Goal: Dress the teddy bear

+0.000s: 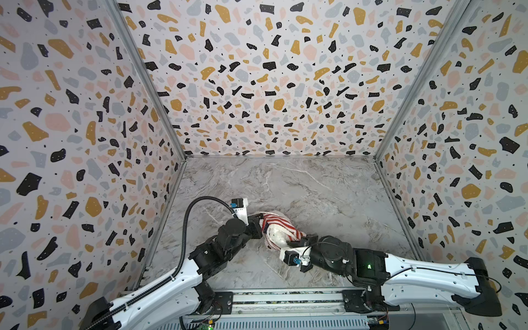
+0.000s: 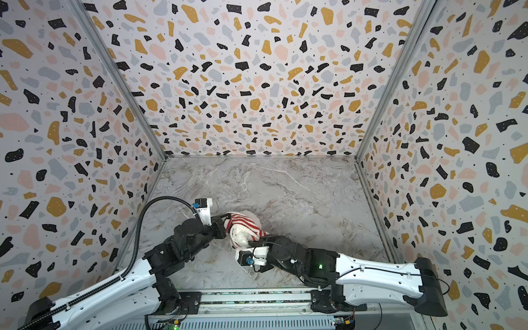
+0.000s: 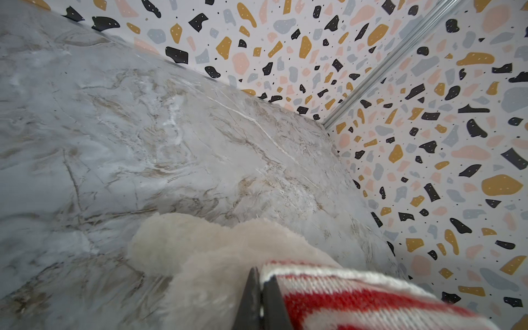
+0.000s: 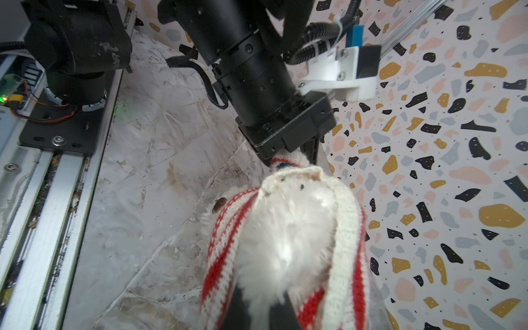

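The white fluffy teddy bear [image 1: 275, 237] [image 2: 241, 236] is held up above the marble table [image 1: 314, 194] between the two arms, in both top views. A red-and-white striped sweater [image 1: 275, 221] [image 2: 243, 221] is wrapped partly round it. My left gripper [image 1: 263, 225] [image 2: 227, 224] [image 3: 261, 275] is shut on the sweater's [image 3: 357, 297] white edge, beside the bear's fur [image 3: 200, 257]. My right gripper [image 1: 291, 243] [image 2: 251, 243] [image 4: 258, 311] is shut on a tuft of the bear [image 4: 285, 228], which pokes out of the sweater's [image 4: 225, 228] opening. The bear's face is hidden.
Terrazzo-patterned walls [image 1: 257, 85] close the table in on three sides. A metal rail [image 1: 285, 297] carrying both arm bases runs along the front edge. Bare marble lies behind and to the right of the bear.
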Motion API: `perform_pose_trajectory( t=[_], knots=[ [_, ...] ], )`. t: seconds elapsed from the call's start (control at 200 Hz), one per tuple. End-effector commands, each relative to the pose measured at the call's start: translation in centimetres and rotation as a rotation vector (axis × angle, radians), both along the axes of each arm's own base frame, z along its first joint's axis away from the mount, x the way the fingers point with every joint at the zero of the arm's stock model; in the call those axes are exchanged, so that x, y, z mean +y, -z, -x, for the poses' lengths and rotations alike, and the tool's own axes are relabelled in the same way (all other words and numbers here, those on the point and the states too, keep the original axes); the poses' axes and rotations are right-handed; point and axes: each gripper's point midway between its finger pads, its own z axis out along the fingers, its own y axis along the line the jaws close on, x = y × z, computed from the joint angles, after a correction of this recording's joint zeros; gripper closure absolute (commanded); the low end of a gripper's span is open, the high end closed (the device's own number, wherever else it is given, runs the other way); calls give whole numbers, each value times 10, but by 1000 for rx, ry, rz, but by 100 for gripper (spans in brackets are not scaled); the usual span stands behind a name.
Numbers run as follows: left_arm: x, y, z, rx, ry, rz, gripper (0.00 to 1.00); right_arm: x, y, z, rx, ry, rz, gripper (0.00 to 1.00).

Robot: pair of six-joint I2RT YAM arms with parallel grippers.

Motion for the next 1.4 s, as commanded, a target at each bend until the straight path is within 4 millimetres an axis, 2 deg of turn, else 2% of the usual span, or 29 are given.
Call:
perform_pose_trajectory(
  t=[0.0, 0.09, 0.16, 0.215, 0.33, 0.446, 0.566, 0.621, 0.736, 0.841, 0.961, 1.031, 1.211, 1.397],
  knots=[
    [23, 18, -10, 9, -93, -103, 100, -2, -43, 17, -40, -79, -149, 100],
    [24, 24, -7, 13, -81, -119, 100, -6, -53, 18, -19, -69, -194, 100],
    [19, 21, -5, -6, -47, -104, 100, -9, -58, 9, 14, -27, -227, 100],
    [8, 10, -2, -40, 11, -57, 100, -11, -60, -4, 56, 26, -248, 100],
    [-17, -26, 10, -148, 157, 77, 100, -16, -61, -36, 174, 138, -285, 100],
    [-23, -57, 21, -237, 224, 163, 100, -23, -68, -57, 287, 186, -363, 100],
    [-16, -77, 30, -290, 233, 198, 78, -29, -72, -74, 417, 225, -427, 100],
    [-11, -82, 33, -303, 227, 207, 72, -31, -75, -78, 463, 227, -457, 100],
    [-7, -89, 36, -310, 220, 240, 62, -31, -83, -79, 523, 207, -510, 100],
    [-12, -94, 39, -315, 241, 323, 55, -30, -86, -81, 548, 205, -541, 100],
    [-21, -99, 42, -310, 272, 433, 55, -28, -82, -84, 566, 218, -562, 100],
    [-27, -102, 43, -306, 283, 477, 58, -30, -78, -88, 573, 240, -592, 100],
    [-38, -95, 44, -266, 290, 482, 60, -38, -73, -96, 569, 318, -687, 100],
    [-38, -89, 42, -254, 277, 479, 40, -49, -70, -105, 553, 391, -732, 100]
  ],
)
